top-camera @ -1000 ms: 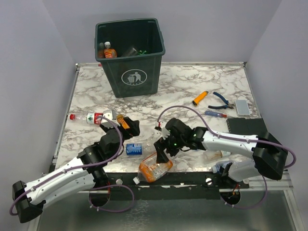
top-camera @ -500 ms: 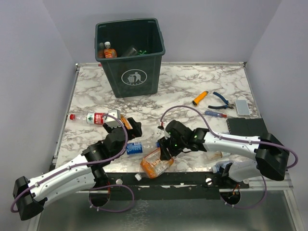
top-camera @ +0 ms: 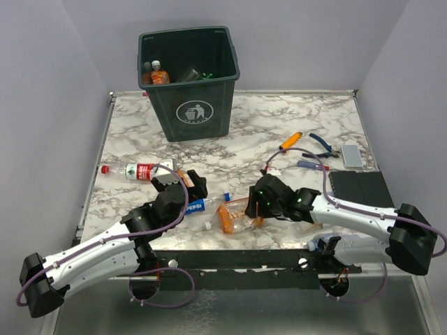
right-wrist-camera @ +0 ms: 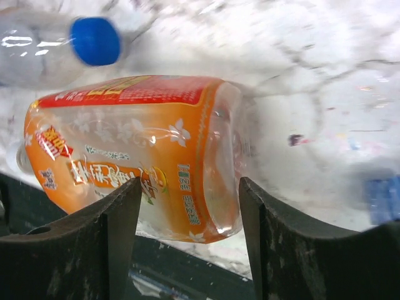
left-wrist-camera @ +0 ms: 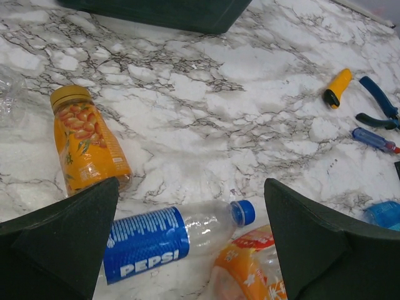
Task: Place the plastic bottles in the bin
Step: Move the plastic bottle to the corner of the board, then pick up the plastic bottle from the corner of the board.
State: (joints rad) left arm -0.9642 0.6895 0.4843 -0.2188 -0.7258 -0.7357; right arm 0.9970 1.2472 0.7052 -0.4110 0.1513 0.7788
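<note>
**Worktop stock: at least six bottles out, bin at the far edge**

1. Right tool [right-wrist-camera: 187,184]. Lower centre of the overhead view, near the front edge of the worktop [top-camera: 279,118]. Opening around the base end of the orange-labelled bottle [right-wrist-camera: 131,150], one finger to each side. The bottle is clear, on its side, neck pointing left. It cannot be told whether it rests on the marble or hangs clear.

2. Left tool [left-wrist-camera: 190,184]. Lower left of centre. Jaws wide, holding nothing, poised over item 3.

3. Pepsi bottle [left-wrist-camera: 147,247]. Clear, blue label, blue cap, on its side between the lines of the two left fingers. The cap lies near the orange-labelled bottle.

4. Juice bottle [left-wrist-camera: 87,140]. Small, orange, yellow cap, lying just beyond the left finger in the left wrist view.

5. Red-capped bottle [top-camera: 136,169]. Clear, red label, on its side at the left of the overhead view, just beyond the left tool.

6. Sundries, right half of the overhead view:
   - an orange cylinder [top-camera: 290,142]
   - blue-handled pliers [top-camera: 321,145]
   - a blue-and-red stick [top-camera: 313,166]
   - a grey slab [top-camera: 351,155]
   - a black pad [top-camera: 357,185]

7. Bin [top-camera: 192,112]. Dark green, upright, white litter symbol on its front, top centre at the far edge. A white-capped orange bottle [top-camera: 159,75] stands against its left wall. The other contents are too dark to tell.
</note>
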